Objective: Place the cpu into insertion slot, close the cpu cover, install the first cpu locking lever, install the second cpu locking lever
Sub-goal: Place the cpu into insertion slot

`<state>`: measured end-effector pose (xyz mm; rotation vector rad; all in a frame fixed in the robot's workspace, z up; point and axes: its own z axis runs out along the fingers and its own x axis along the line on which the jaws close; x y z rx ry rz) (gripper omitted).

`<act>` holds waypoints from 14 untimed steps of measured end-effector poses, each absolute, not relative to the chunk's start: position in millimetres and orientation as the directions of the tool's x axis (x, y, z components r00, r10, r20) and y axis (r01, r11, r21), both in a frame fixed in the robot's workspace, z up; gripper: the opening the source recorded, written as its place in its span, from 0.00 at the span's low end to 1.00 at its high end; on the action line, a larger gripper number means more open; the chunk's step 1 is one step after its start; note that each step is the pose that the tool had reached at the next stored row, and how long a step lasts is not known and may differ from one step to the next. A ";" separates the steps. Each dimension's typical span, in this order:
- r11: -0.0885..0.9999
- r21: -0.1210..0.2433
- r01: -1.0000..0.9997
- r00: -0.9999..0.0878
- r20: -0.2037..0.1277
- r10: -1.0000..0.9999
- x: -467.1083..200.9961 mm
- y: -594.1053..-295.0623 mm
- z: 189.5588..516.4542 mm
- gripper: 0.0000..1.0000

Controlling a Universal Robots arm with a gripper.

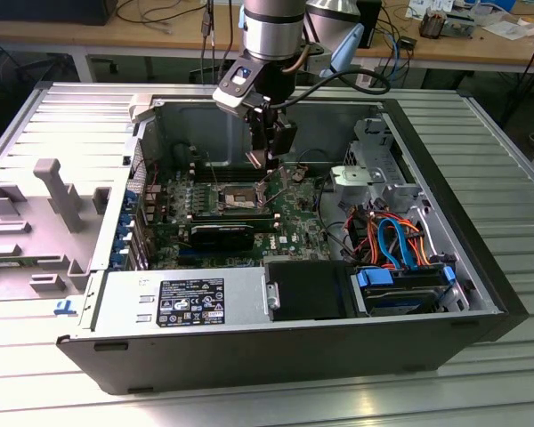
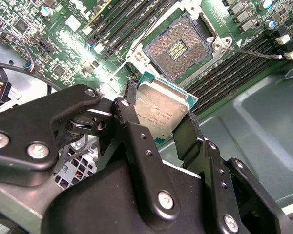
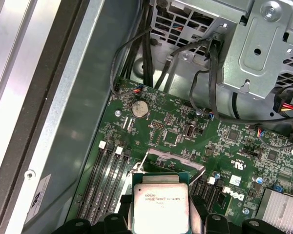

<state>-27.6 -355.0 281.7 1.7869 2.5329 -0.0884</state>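
Note:
My gripper [image 1: 265, 167] hangs inside the open computer case, just above the motherboard and a little to the exterior view's right of the insertion slot [image 1: 235, 195]. It is shut on the cpu [image 2: 161, 109], a flat square chip with a silvery top, gripped on two opposite edges by the black fingers [image 2: 187, 130]. The slot [image 2: 178, 46] lies open with its tan-gold centre bare, a short way beyond the chip's edge. In the first wrist view the cpu [image 3: 160, 202] sits in front of the raised silvery cpu cover [image 3: 195, 168]. A thin locking lever [image 2: 254, 52] sticks out beside the slot.
Long black memory slots [image 2: 234, 68] flank the socket. A grey drive cage [image 3: 244, 44] with black cables [image 3: 210, 73] stands close by, and orange and blue cables [image 1: 392, 236] lie at the exterior view's right. The power supply [image 1: 182, 302] fills the case's near side.

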 end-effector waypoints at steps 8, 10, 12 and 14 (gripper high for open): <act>0.331 -0.023 0.944 -0.331 -0.066 0.941 -27.6 -355.0 281.7 0.54; 0.330 -0.023 0.944 -0.330 -0.066 0.942 -27.6 -355.1 281.7 0.54; 0.328 -0.023 0.944 -0.329 -0.066 0.942 -27.6 -355.0 281.6 0.54; 0.327 -0.023 0.945 -0.327 -0.066 0.943 -27.6 -355.0 281.6 0.54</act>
